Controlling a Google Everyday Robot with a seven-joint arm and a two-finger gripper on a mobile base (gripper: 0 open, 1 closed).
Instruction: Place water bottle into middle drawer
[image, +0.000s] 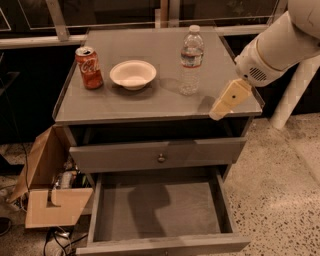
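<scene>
Tool (217, 113) near clear plastic water bottle (191, 60)

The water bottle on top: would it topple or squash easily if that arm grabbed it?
Probably tippy: the water bottle stands upright, tall and narrow. Its clear plastic may dent when squeezed. The gripper hangs to its right, apart from it.

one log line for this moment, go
phase: pre-grasp | gripper: by cabinet top front right corner, right of bottle | bottle: upright on cabinet top, not held | middle drawer: open, bare
</scene>
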